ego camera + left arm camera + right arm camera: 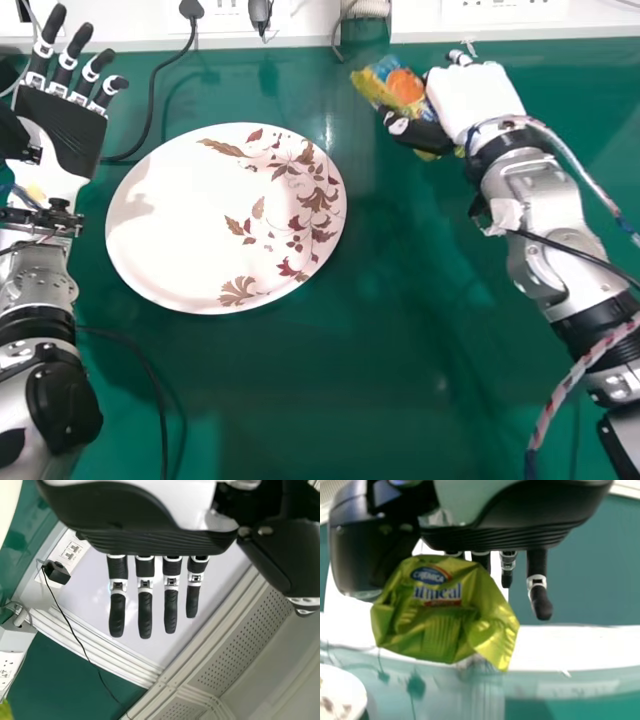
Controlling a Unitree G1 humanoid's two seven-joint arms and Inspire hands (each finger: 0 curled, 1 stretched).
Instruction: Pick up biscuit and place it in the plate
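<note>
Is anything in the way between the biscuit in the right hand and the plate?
Nothing visible stands between the biscuit packet, held in the right hand, and the plate; bare green tabletop separates them. The black cable lies beyond the plate's left side, so it looks unlikely to interfere.

Two socket panels [228, 18] [505, 10] line the white strip along the far edge of a glossy green tabletop [400, 400] — a black plug [191, 9] with its black cable [152, 95] curving onto the green, a second dark plug [259, 12] near it, and a pale ribbed hose [368, 8] farther right. The left wrist view shows a black adapter [56, 572], its thin cord [76, 636] crossing white trunking [115, 657] — and a perforated panel [245, 640].
</note>
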